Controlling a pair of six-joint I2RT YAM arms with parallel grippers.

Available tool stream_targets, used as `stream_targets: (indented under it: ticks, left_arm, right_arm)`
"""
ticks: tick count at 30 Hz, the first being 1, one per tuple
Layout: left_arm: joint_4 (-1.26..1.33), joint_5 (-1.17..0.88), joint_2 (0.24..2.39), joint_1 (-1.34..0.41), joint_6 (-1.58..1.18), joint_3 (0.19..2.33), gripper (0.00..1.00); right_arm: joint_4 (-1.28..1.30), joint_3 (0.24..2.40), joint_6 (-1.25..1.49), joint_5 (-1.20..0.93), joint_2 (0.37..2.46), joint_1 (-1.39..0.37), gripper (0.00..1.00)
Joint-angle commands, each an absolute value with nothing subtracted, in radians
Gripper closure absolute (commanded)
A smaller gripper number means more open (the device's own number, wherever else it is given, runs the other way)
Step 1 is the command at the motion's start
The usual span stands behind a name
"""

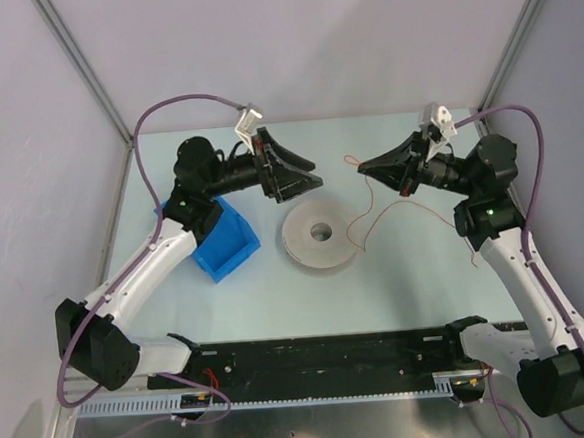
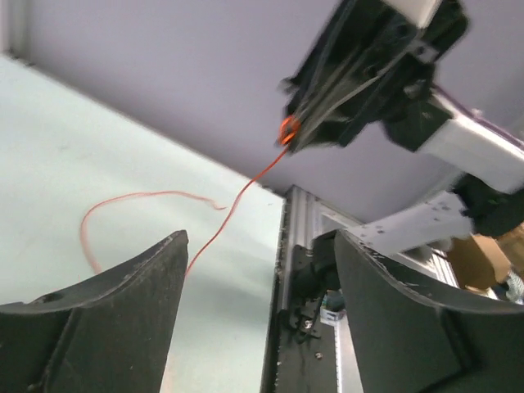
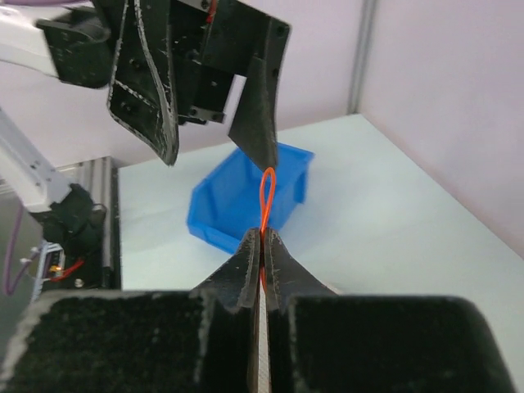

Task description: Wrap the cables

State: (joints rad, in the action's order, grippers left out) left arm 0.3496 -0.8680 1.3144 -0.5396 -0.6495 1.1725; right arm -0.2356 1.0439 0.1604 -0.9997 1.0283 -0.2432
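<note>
1. Plainly, the wire is caught in the right gripper, whose fingers are pressed together on it. A small red loop stands up out of the closed tips.
2. From that pinch, held above the far middle of the table, the wire drops to the surface. It lies loose there in slack curves.
3. It has no single straight line. One stretch bends toward the near edge, and another runs off toward the right edge, ending near the right arm.
4. The left gripper faces the right one tip to tip across a short gap. Its fingers are spread wide and hold nothing; the wire shows between them in the left wrist view.
5. A grey-white spool lies flat near the middle of the table, just left of the wire's nearest bend. I cannot tell whether the two touch.
6. A blue bin sits left of the spool, under the left arm and well apart from the wire.
</note>
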Motion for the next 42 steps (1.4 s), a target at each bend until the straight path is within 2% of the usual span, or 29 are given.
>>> stream_targets:
  ticks: [1,6,13,17,22,30,36,42]
  left_arm:
    - [-0.002,-0.84,1.319,-0.462,-0.382,1.248,0.2]
    - [-0.308,-0.899,1.449,-0.369,-0.114,1.317,0.03]
    - [-0.567,-0.857,1.724,-0.322,0.102,1.495,0.01]
    - [-0.732,-0.848,1.937,-0.322,0.193,1.663,0.04]
    - [-0.898,-0.903,2.14,-0.323,0.284,1.817,0.1]
    - [-0.935,-0.963,2.268,-0.332,0.287,1.863,0.13]
    - [-0.936,-1.085,2.314,-0.343,0.273,1.834,0.19]
    - [-0.935,-1.159,2.314,-0.345,0.27,1.83,0.4]
  right_arm:
    - [-0.206,1.048,0.116,-1.045,0.998,-0.11,1.0]
    - [-0.161,1.076,0.046,-1.093,1.018,0.13,1.0]
    - [0.11,1.162,-0.169,-1.151,1.055,0.415,1.0]
    - [0.24,1.177,-0.241,-1.147,1.055,0.484,1.0]
    - [0.335,1.185,-0.275,-1.118,1.039,0.481,1.0]
    - [0.408,1.184,-0.313,-1.062,1.049,0.43,1.0]
    - [0.403,1.184,-0.311,-1.024,1.085,0.376,1.0]
    - [0.396,1.185,-0.328,-0.986,1.092,0.317,1.0]
